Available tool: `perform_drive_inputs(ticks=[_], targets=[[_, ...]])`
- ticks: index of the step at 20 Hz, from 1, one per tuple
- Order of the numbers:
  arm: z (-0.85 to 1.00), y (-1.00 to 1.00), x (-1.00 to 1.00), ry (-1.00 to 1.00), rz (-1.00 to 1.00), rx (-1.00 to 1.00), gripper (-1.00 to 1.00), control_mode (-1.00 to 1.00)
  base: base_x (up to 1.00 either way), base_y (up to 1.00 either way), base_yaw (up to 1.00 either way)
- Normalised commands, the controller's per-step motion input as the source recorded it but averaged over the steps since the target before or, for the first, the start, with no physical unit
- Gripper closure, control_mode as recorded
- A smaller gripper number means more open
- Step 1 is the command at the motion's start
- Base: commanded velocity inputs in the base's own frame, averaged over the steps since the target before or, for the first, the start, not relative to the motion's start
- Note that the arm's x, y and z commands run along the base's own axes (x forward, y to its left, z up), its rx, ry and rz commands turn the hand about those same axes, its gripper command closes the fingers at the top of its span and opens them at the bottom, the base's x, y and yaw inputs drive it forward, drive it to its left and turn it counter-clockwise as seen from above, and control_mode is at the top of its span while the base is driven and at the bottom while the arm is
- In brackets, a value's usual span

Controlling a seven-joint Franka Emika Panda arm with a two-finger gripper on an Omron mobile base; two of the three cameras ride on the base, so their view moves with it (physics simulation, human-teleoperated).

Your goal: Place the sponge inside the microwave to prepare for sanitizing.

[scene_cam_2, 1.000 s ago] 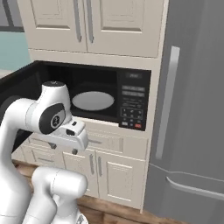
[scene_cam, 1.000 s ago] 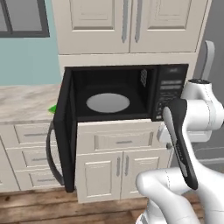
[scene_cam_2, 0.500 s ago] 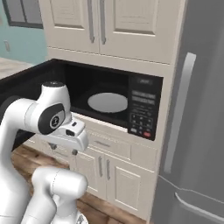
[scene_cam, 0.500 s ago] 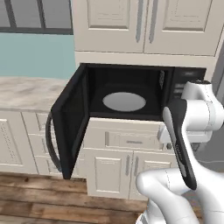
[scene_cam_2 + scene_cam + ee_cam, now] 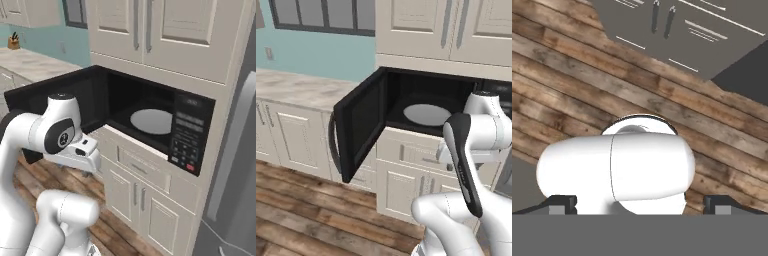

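The black microwave (image 5: pixel 421 92) stands open under the upper cabinets, its door (image 5: pixel 358 127) swung out to the left. Its white round turntable (image 5: pixel 426 114) lies bare inside, and the button panel (image 5: pixel 187 137) is on the right. The sponge is out of view. My gripper (image 5: pixel 641 204) points down at the wooden floor (image 5: pixel 572 75), open, its two dark fingertips (image 5: pixel 562 202) far apart with nothing between them. The arm's wrist (image 5: pixel 75 152) hangs low, in front of and below the microwave's opening.
A grey fridge (image 5: pixel 235 165) stands right of the microwave. A marble counter (image 5: pixel 291 87) runs off to the left under a window. Cream drawers and cabinet doors (image 5: pixel 145 195) sit below the microwave. The open door juts out over the floor (image 5: pixel 301 210).
The whole scene has shifted in both base views, so the base has moved; the microwave and its open door now appear further right. The gripper has stayed open.
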Motion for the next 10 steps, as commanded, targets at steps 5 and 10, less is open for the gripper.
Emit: perform_drive_inputs(ticks=[5,10], targets=[[0.00,0.00,0.00,0.00,0.00,0.00,-1.00,1.00,0.00,-0.05,0.50],[0.00,0.00,0.00,0.00,0.00,0.00,-1.00,1.00,0.00,0.21,0.49]])
